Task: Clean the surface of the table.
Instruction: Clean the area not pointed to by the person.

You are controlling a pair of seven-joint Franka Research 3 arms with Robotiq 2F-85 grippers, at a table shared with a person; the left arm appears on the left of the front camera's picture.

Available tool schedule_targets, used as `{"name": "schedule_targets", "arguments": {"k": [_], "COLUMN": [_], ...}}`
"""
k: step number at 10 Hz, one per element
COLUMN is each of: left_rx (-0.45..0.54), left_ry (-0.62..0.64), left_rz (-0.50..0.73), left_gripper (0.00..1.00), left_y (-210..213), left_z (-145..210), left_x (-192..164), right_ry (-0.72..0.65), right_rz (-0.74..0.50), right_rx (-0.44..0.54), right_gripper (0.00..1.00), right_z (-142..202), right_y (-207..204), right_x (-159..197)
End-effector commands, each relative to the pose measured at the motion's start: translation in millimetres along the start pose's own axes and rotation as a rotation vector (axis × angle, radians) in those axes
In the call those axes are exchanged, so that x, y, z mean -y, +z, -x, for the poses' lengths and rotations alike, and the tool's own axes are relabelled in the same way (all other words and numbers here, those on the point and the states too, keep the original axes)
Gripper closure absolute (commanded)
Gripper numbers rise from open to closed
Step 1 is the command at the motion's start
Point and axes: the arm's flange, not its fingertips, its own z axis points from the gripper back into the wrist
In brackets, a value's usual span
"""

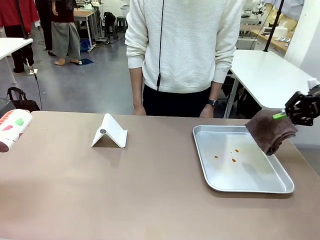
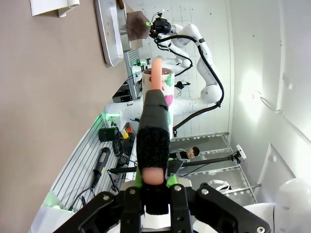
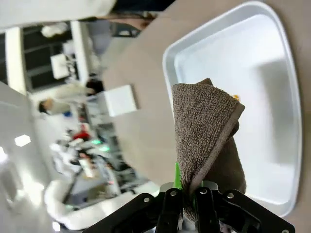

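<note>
Above the table, right claw w/ cloth hangs over tray edge.

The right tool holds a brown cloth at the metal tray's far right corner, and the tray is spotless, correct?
Not spotless: the front view shows small orange spots on the metal tray. The right tool does hold the brown cloth at its far right corner.

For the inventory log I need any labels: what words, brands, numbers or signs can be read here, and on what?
No text can be read anywhere.
White printed item: red and green print, too blurred to read.
White stand: small dark round mark, too small to read.
Metal tray and brown cloth: no print seen.
</note>
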Motion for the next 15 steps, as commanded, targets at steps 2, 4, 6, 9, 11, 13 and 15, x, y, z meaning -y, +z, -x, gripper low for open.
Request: {"name": "schedule_targets", "arguments": {"k": [2, 4, 6, 9, 11, 13, 15], "left_rx": [0.017, 0.017, 0.017, 0.017, 0.017, 0.017, 0.017], "left_ry": [0.001, 0.001, 0.001, 0.001, 0.001, 0.001, 0.001], "left_rz": [0.011, 0.011, 0.011, 0.011, 0.011, 0.011, 0.011], "left_gripper": [0.81, 0.81, 0.81, 0.81, 0.81, 0.81, 0.81], "left_y": [-0.1, -0.1, -0.1, -0.1, -0.1, -0.1, -0.1], "left_z": [-0.5, -0.5, -0.5, -0.5, -0.5, -0.5, -0.5], "left_x": [5.2, 5.2, 5.2, 5.2, 5.2, 5.2, 5.2], "right_ry": [0.185, 0.174, 0.191, 0.205, 0.237, 0.246, 0.251], "right_rz": [0.147, 0.198, 0.261, 0.261, 0.245, 0.235, 0.237], "right_rx": [0.108, 0.122, 0.14, 0.058, -0.025, -0.084, -0.14], "right_gripper": [0.93, 0.93, 0.93, 0.93, 0.93, 0.93, 0.93], "right_z": [19.7, 23.0, 29.2, 48.5, 67.4, 81.0, 94.9], "right_y": [-21.7, -37.3, -54.8, -94.3, -122.8, -141.1, -160.1], "right_x": [4.8, 8.3, 12.9, 17.0, 15.9, 12.7, 13.2]}}
